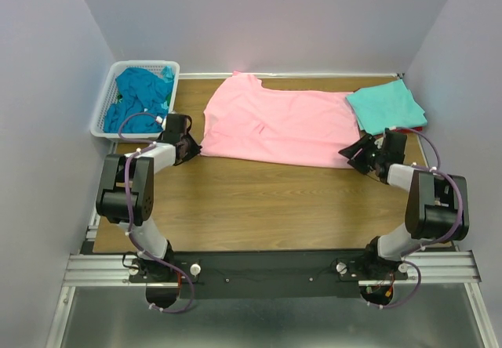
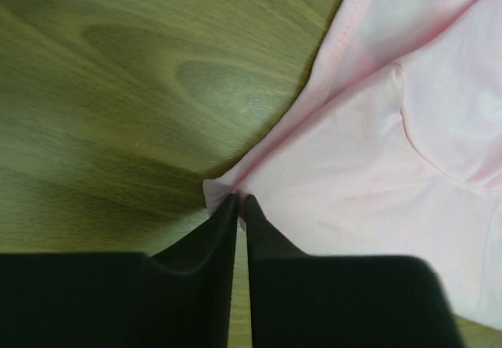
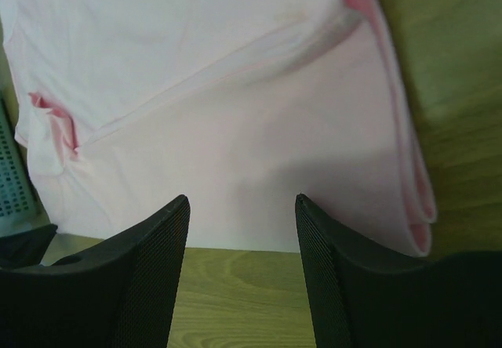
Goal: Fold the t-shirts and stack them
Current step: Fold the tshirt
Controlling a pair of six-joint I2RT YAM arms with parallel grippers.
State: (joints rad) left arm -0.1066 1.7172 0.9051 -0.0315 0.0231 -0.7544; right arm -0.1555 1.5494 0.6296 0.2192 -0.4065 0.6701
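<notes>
Left gripper [image 2: 241, 199], jaws nearly together, pinches a corner of the light pink fabric t-shirt [image 2: 376, 168] spread mid-table; overhead, its wrist hides this. Right gripper [image 3: 243, 203] gapes wide above the hem. Overhead shows crumpled teal fabric shirts [image 1: 141, 97] in a white plastic lattice basket [image 1: 100, 117] and 1 folded aqua fabric shirt [image 1: 387, 105].

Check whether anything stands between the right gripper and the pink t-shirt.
Nothing visible does. The right gripper hangs open right at the near edge of the pink t-shirt, with the fabric beneath its fingertips.
</notes>
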